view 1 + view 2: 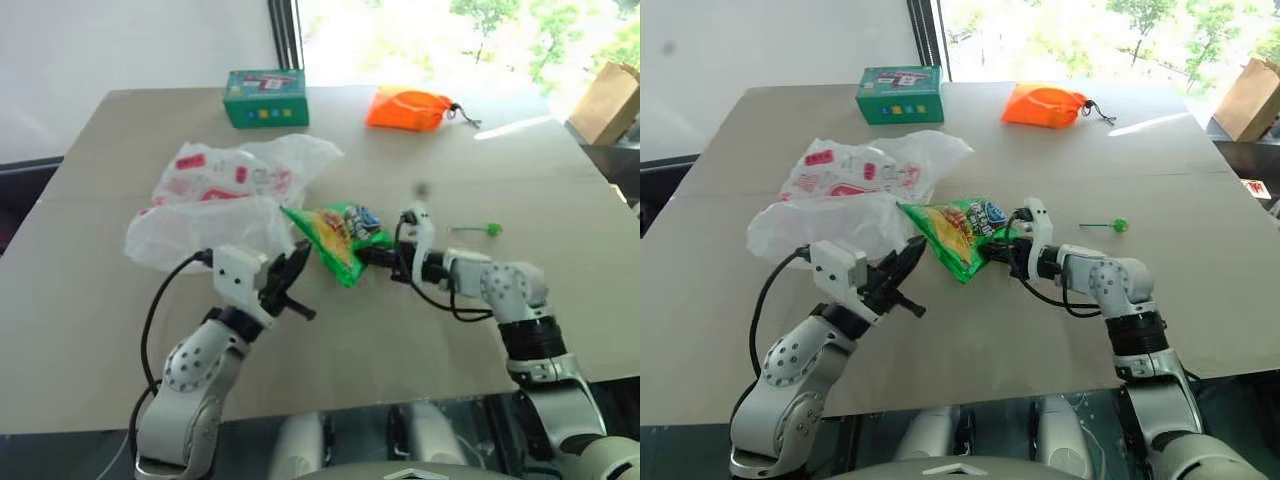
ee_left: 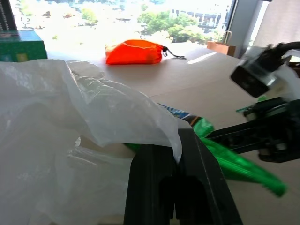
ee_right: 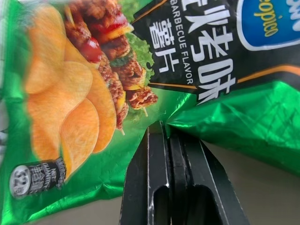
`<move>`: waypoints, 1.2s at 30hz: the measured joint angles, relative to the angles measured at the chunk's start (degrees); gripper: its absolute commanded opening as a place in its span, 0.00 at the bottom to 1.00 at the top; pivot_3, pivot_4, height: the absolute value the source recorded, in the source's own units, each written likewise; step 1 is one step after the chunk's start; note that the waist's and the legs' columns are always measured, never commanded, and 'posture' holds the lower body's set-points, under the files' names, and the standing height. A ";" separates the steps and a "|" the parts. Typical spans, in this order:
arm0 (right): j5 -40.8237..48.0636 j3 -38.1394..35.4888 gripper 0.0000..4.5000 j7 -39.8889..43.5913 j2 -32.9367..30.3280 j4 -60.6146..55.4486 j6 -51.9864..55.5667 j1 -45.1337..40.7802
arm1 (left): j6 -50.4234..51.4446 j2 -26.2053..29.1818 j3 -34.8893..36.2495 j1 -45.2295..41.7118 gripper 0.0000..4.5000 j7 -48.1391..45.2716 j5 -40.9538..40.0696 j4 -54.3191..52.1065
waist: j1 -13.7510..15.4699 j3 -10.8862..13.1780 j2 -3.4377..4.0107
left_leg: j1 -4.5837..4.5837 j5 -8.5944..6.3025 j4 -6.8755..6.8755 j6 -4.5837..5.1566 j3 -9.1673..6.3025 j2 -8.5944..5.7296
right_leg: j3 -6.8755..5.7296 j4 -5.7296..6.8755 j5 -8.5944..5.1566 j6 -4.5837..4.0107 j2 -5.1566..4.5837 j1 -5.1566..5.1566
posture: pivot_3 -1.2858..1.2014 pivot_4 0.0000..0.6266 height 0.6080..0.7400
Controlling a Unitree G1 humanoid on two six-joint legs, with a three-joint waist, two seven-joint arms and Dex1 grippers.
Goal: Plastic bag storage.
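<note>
The plastic bag (image 1: 215,200), crinkly translucent white with red prints, lies spread on the left half of the table (image 1: 400,340). My left gripper (image 1: 295,262) sits at the bag's near right edge. In the left wrist view its fingers (image 2: 154,183) are shut on a fold of the bag (image 2: 70,117). A glossy green chip packet (image 1: 340,238) is right beside the bag's right edge. My right gripper (image 1: 370,257) reaches it from the right. In the right wrist view the gripper (image 3: 166,133) is shut on the edge of the packet (image 3: 93,93).
A green box (image 1: 265,97) and an orange drawstring pouch (image 1: 408,108) stand at the table's far edge. A green lollipop (image 1: 478,230) lies just beyond my right forearm. A brown paper bag (image 1: 607,100) stands beyond the far right corner.
</note>
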 measured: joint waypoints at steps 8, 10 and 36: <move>-11.15 3.45 0.01 6.49 1.43 12.78 -11.93 -8.02 | -1.61 1.94 -1.34 6.69 0.00 -2.90 -0.76 -0.35 | 0.07 0.03 0.04 | -0.13 0.01 -0.02 -0.02 -0.03 0.02 | -0.05 -0.13 0.00 0.01 -0.01 -0.07 | 0.52 0.24 1.00; -12.23 3.96 0.01 8.51 2.51 13.83 -12.47 -9.39 | -2.36 2.13 -2.09 7.68 0.00 -3.61 -0.76 -0.35 | -0.01 0.03 0.05 | -0.13 0.01 -0.02 -0.03 -0.02 0.06 | -0.08 -0.12 0.00 0.01 0.00 -0.08 | 0.52 0.24 1.00; -26.31 8.50 0.01 23.02 6.20 23.81 -21.79 -15.48 | -3.55 4.55 -2.74 7.40 0.00 -6.16 -10.60 -1.77 | -0.26 0.10 0.14 | -0.13 0.02 -0.03 -0.06 0.00 0.11 | -0.22 -0.09 0.00 0.00 -0.04 -0.10 | 0.52 0.24 1.00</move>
